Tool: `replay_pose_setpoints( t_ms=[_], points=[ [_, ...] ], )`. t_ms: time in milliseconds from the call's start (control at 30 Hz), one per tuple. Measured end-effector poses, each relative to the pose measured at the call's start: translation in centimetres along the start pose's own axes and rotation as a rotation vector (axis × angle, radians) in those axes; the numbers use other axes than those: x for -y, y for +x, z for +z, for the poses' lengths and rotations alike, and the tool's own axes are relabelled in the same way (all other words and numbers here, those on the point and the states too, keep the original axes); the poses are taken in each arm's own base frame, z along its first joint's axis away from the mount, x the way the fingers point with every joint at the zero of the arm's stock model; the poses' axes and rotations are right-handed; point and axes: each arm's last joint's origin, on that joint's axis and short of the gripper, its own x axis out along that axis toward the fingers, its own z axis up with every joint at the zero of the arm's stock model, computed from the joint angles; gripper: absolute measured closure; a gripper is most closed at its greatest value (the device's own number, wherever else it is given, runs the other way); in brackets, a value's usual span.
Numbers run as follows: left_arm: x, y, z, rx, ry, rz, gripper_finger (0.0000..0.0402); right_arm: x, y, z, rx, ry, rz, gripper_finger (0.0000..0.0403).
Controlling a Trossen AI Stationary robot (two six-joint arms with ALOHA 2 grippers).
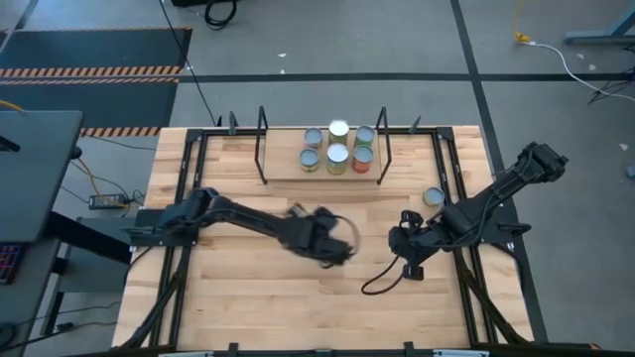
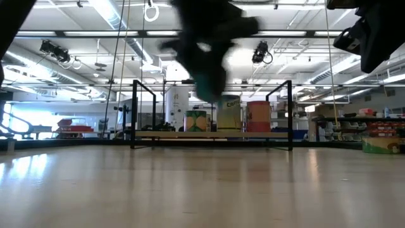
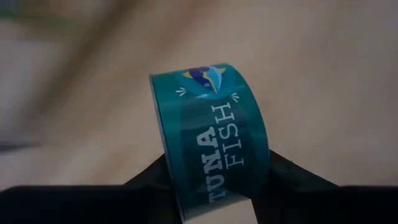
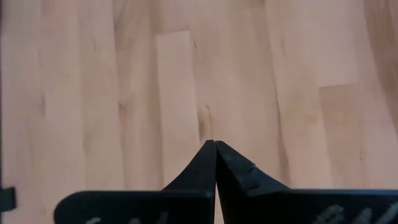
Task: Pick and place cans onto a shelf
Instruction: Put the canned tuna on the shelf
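My left gripper is over the middle of the table, shut on a teal can labelled TUNA FISH; in the low view it shows blurred, well above the tabletop. My right gripper is shut and empty over bare wood to its right; its fingertips meet in the right wrist view. The shelf stands at the far middle of the table with several cans upright on its board. One more can stands on the table at the right. My left gripper pinches the teal can between its two fingers, one on each side of the labelled band; these sides appear to be the can's two flat ends. The curved labelled wall faces the wrist camera. The can is lifted clear of the table.
The shelf's black end frames rise on both sides of its board. A black cable hangs in a loop from the right gripper. Bare wood lies in front of the shelf and toward the near edge.
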Motion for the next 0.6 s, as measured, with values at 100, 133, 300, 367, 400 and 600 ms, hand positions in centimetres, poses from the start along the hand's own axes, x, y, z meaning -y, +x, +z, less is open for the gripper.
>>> replay_pose_setpoints(
  t_ms=[100, 133, 300, 367, 400, 600],
  points=[
    [-3.0, -2.3, -1.4, 0.036, 0.075, 0.303, 0.0270, -0.3, -0.1, 0.0, 0.012, 0.024, 0.016, 0.0394],
    [-3.6, -2.5, -1.5, 0.058, 0.097, 0.378, 0.0265, -0.4, -0.1, 0.0, 0.019, 0.032, 0.023, 0.0394],
    [-3.6, 0.7, -0.9, 0.146, 0.350, 0.465, 0.0255, -0.8, -0.1, 0.6, 0.072, 0.083, 0.064, 0.0394],
    [-4.0, 2.2, -0.9, 0.136, 0.487, 0.561, 0.0261, -0.7, -0.1, 0.8, 0.081, 0.116, 0.067, 0.0394],
    [-4.2, 3.1, -1.0, 0.116, 0.556, 0.612, 0.0264, -0.7, -0.1, 0.8, 0.083, 0.136, 0.069, 0.0394],
    [-8.1, 6.7, 0.3, -0.069, 0.719, 0.754, 0.0263, -0.1, 0.1, 1.3, 0.089, 0.245, 0.063, 0.0394]
  ],
)
